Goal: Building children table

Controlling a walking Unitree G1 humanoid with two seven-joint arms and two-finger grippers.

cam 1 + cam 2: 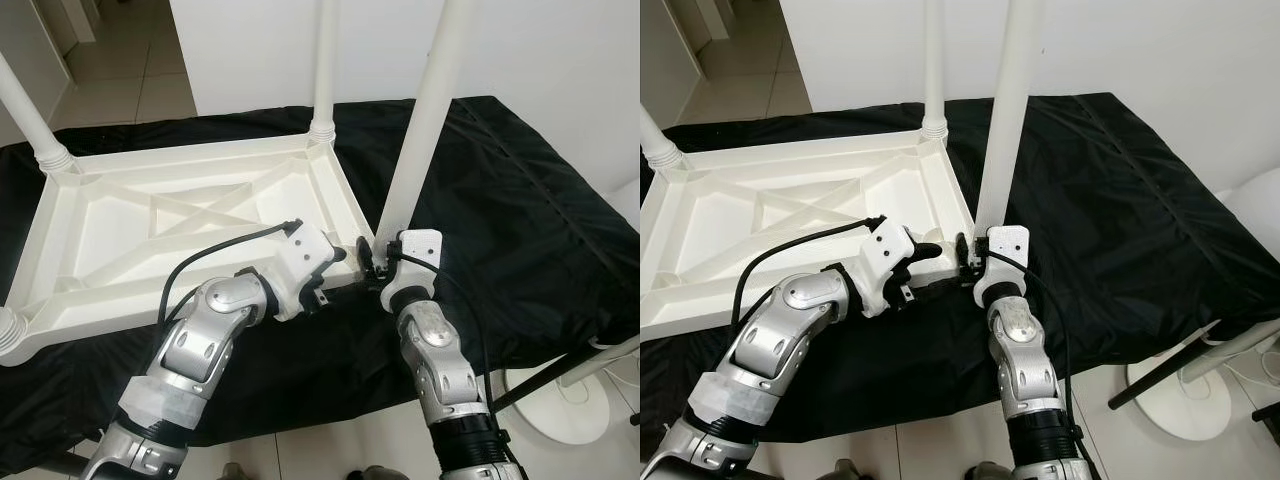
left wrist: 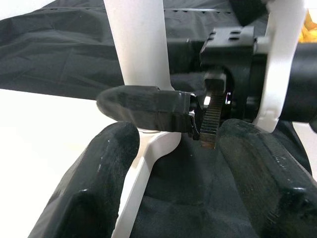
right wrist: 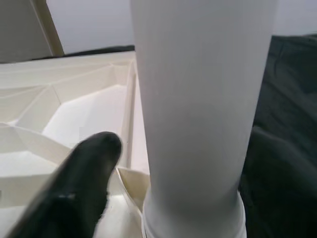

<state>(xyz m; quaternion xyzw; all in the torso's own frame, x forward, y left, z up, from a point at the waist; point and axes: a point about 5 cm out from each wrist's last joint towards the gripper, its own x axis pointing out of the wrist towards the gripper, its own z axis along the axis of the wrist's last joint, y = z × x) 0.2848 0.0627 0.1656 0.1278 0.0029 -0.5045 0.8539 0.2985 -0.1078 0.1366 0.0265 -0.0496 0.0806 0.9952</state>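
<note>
leg (image 1: 425, 120): white tube, foot end at the near-right corner socket of the tabletop (image 1: 190, 215), close in front of the right gripper (image 1: 372, 262); leans a little off vertical, top out of frame.
tabletop: upside down on the black cloth (image 1: 520, 200), ribs up. Three other legs already stand in their corners.
socket (image 3: 190, 218): collar sits round the leg base in the right wrist view; can't tell if it's fully seated.
step: judged as seating/turning the last leg into its corner.
how: right gripper should hold the leg low, near the collar, and keep it square to the tabletop before pushing or twisting; a tilted leg will probably bind. Left gripper (image 1: 330, 270) should pin the rim so the tabletop doesn't slide on the cloth.
right fingers (image 3: 84, 168): one each side of the leg base, open round it as far as the wrist view shows; the far one is dark against the cloth, right of the tube.
left fingers (image 2: 106, 163): apart, straddling the tabletop's corner edge, not clearly pinching it; right gripper's finger lies just beyond their tips.
right arm: forearm rising from below, wrist pointing up and forward at the corner.
left arm: elbow bent, forearm reaching right across the near edge, wrist level with the rim.
grippers: almost tip to tip at the corner.
</note>
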